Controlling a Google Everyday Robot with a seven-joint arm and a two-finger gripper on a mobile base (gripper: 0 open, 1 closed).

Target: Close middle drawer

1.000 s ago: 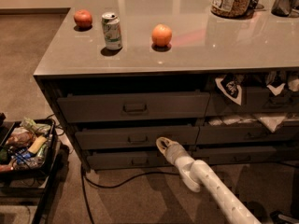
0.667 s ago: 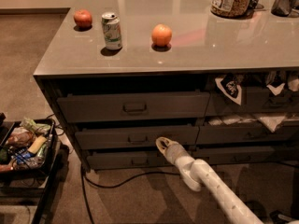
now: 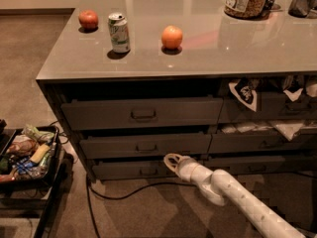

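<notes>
Middle drawer (image 3: pixel 146 145) sits in the left bank under the counter's (image 3: pixel 208 58) front edge, partly pulled out, between the taller drawer (image 3: pixel 99 114) and the slimmer drawer (image 3: pixel 124 170). End effector (image 3: pixel 173 161) is low, just beneath the middle drawer's right end (open or closed: cannot tell). Toward the counter's left edge: apple (image 3: pixel 88 19), can (image 3: pixel 119 32), orange (image 3: pixel 172 37).

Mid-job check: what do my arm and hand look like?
White tubular arm with a bulbous joint and a dotted surface. The hand, just below the front of the middle drawer, is a pale cream, rounded loop. No markings or cables show on it.
</notes>
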